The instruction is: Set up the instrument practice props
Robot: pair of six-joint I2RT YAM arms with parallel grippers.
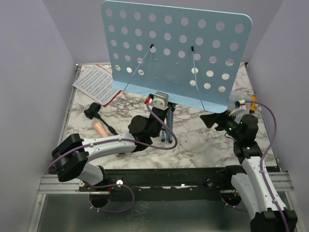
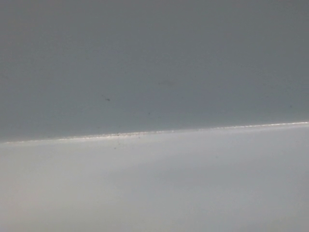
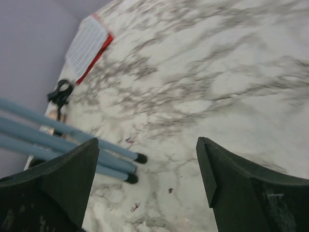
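Your right gripper point(image 3: 147, 186) hangs spread wide over the marble table point(image 3: 231, 72); the left gripper is closed on the pole of the light blue perforated music stand point(image 1: 176, 53)

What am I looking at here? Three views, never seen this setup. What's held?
Two robot arms are bolted at the near edge of a marble table, each ending in a two-finger gripper. The overhead picture looks down from behind them. The other two come from cameras on the wrists.

The left gripper is holding the pole of the blue music stand, but its own view is only a grey blur. The right gripper is open, holding nothing.

At the far left lies white sheet music on a red sheet, with a microphone nearer.
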